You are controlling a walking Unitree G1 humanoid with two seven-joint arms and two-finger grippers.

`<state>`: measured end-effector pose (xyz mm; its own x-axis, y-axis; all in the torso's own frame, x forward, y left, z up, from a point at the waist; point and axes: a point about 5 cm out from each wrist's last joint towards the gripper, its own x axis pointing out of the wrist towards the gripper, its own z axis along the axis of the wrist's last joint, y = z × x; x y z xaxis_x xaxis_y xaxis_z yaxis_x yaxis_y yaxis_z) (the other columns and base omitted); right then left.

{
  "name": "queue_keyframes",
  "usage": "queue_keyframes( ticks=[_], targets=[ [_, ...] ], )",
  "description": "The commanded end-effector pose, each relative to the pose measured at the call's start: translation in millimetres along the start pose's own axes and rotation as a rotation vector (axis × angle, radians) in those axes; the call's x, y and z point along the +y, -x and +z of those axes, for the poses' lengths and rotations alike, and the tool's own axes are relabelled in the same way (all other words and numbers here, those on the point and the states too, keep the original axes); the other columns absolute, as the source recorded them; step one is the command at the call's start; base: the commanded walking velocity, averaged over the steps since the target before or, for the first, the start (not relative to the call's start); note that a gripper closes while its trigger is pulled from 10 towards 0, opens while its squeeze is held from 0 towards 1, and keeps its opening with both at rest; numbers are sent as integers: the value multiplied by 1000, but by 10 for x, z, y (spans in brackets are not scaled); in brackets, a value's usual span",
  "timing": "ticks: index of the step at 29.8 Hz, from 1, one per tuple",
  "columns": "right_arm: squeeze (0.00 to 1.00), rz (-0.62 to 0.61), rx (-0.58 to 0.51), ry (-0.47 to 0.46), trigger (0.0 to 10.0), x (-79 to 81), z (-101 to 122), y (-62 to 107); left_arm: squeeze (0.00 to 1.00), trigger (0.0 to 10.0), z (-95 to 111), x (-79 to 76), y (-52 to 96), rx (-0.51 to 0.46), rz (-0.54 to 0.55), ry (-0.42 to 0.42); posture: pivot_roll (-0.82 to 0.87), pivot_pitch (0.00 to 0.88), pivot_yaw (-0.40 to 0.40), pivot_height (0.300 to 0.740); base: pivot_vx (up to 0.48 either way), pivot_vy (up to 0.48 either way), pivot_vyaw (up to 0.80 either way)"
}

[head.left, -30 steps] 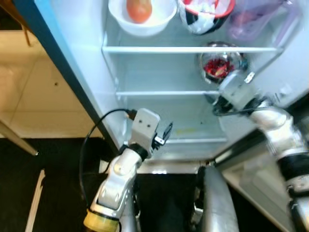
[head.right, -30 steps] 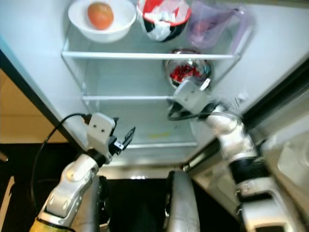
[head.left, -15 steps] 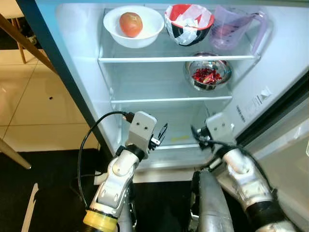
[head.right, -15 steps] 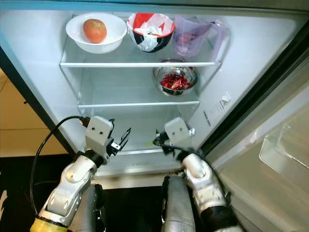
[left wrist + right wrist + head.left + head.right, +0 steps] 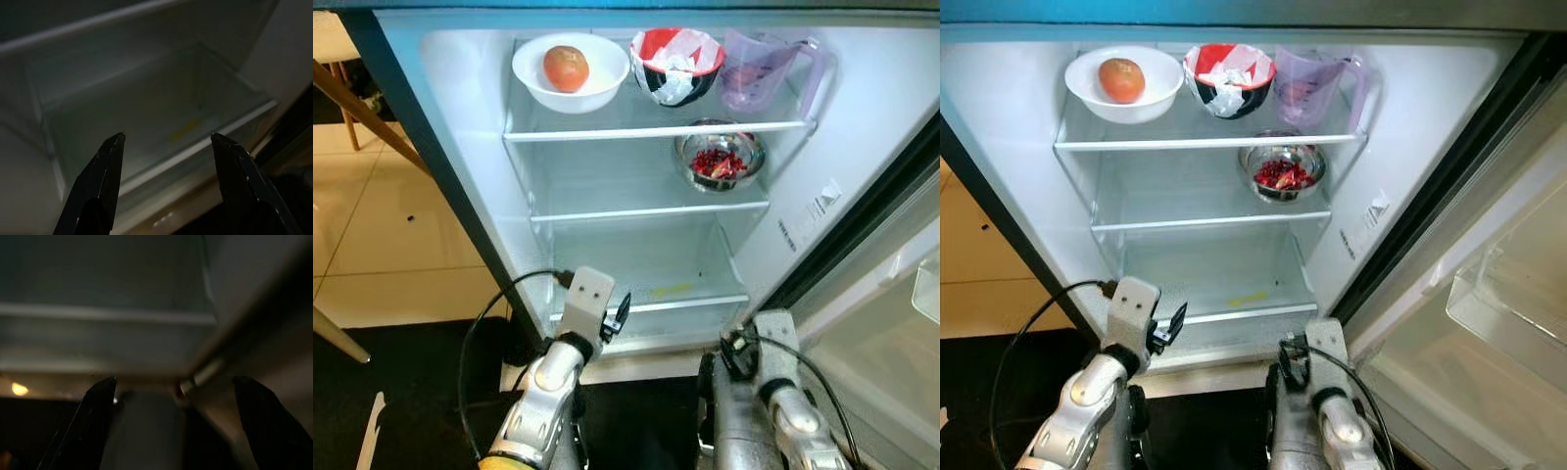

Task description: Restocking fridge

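Observation:
The fridge stands open before me. On its top shelf [image 5: 607,132] sit a white bowl [image 5: 597,86] holding a round red-orange fruit [image 5: 566,69], a red, black and white bowl [image 5: 675,64] and a purple measuring jug [image 5: 762,70]. A metal bowl of red pieces [image 5: 719,161] rests on the second shelf. My left gripper [image 5: 619,315] is open, low in front of the bare bottom shelf [image 5: 161,112], holding nothing. My right gripper [image 5: 734,352] hangs open below the fridge's front edge, also holding nothing.
The fridge door [image 5: 1489,323] stands open at the right, with a clear door bin [image 5: 1494,308]. A small yellow mark [image 5: 674,290] lies on the bottom shelf. Tiled floor [image 5: 382,245] and a wooden chair leg [image 5: 362,103] are at the left.
My right arm has pulled back from beside the metal bowl on the second shelf and dropped below the fridge's front edge. The left arm has sunk a little. The camera has moved back and up.

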<state>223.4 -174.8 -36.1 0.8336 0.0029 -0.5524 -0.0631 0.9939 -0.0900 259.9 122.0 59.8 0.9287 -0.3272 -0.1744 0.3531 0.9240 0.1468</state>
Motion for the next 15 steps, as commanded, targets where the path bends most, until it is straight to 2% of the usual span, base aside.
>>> queue_keyframes(
  ticks=[1,6,7,15],
  targets=[
    [0,-18,6,-12,10000,-27,-66,29,0,10000,-119,23,59,40,4,-26,-34,133,-74,615,0,0,0],
    [0,-2,-27,-21,10000,-1,-18,30,0,10000,-196,19,113,61,-7,-60,-33,127,-71,635,0,0,0],
    [0,4,-53,-23,10000,8,44,12,0,10000,-216,16,120,66,-9,-66,-33,127,-70,650,0,0,0],
    [0,10,-82,-20,10000,35,96,-24,0,10000,-229,1,107,60,-11,-73,-31,125,-70,685,0,0,0]
  ],
)
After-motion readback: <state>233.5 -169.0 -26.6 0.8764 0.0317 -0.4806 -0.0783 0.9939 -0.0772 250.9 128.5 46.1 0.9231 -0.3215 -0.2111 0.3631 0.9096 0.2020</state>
